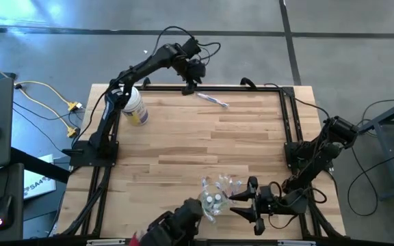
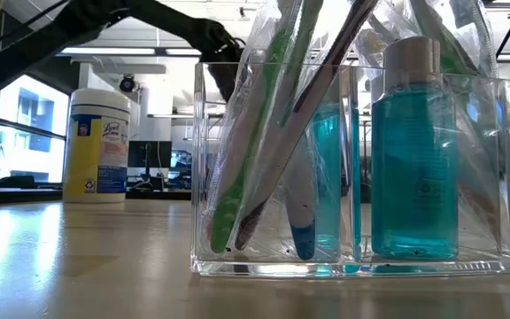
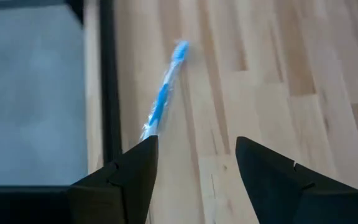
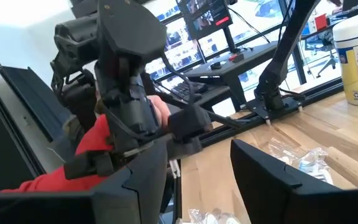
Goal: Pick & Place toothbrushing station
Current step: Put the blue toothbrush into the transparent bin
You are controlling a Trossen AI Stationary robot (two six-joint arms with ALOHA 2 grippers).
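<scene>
Blue toothbrush [image 1: 213, 100] beside far table [image 1: 183, 143] edge, left tool [image 1: 189, 89] wide above it, right tool [image 1: 252, 205] wide beside clear holder [image 1: 219, 195].

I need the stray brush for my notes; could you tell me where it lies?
The blue toothbrush lies alone at the table's far edge, beside the open left gripper.

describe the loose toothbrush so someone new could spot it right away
Start at the wooden table and go to its far edge, opposite the clear holder. Just beside the left gripper, which hangs open there, lies one toothbrush. It is the only brush flat on the bare wood; the others stand packed in the holder.
</scene>
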